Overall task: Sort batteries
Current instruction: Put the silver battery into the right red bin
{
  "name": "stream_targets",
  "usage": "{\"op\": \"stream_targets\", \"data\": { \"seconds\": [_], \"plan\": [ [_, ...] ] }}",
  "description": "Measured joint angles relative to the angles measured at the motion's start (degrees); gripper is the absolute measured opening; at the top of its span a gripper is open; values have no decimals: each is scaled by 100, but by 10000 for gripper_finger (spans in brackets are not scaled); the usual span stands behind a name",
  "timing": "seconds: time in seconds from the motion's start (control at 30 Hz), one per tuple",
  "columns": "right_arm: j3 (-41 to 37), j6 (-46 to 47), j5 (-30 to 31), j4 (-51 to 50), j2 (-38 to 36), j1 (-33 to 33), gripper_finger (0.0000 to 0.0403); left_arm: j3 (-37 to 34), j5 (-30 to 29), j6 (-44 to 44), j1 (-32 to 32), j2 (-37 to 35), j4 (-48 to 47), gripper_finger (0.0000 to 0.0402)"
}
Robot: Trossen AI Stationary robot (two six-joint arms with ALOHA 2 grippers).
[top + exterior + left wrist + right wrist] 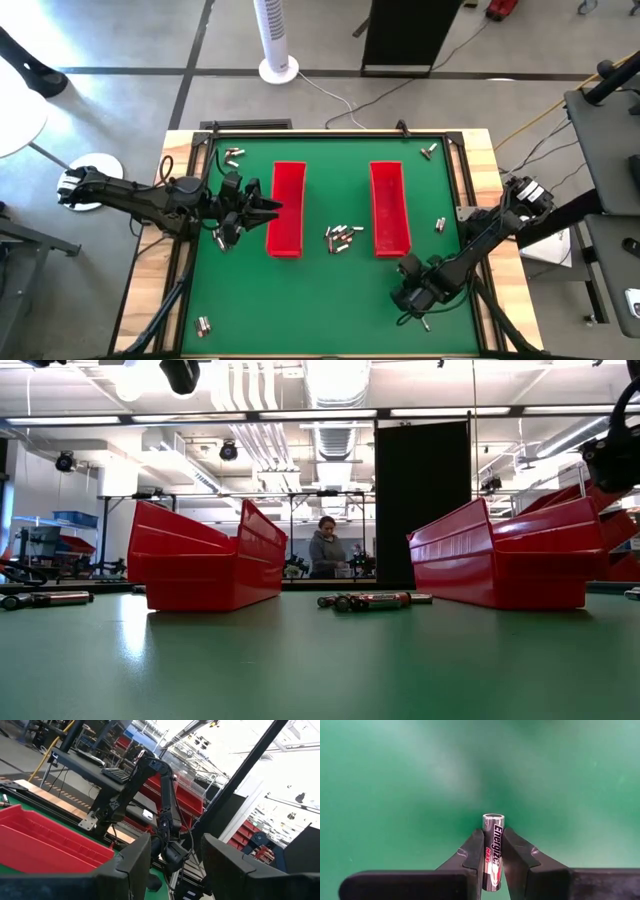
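The green table [330, 290] took up most of the space, with two long red trays standing on it, the left tray [286, 208] and the right tray [389, 207], side by side and well apart. The left arm reached in from the table's left edge, and its left gripper [270, 208] hung at the left tray's outer wall with its fingers [131, 867] spread and nothing between them. The right arm came in from the right edge, and the right gripper [425, 322] was down near the front of the table, its jaws closed narrow on a single battery [492, 851], black and silver, held lengthwise between the two fingers over bare green mat. A small cluster of batteries [342, 236] lay between the trays, more lay loose near the far left corner [234, 154], and one pair sat near the front left corner [203, 324]. Beyond the table a person [325, 549] stood in the room.
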Motion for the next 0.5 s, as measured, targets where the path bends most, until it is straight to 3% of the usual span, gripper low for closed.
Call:
{"op": "stream_targets", "data": {
  "seconds": [0.23,0.5],
  "plan": [
    [86,-480,-33,243,-110,0,43,0,4,199,0,-124,-23,155],
    [119,-1459,442,1654,-7,-13,37,0,7,354,0,-149,-41,155]
  ]
}}
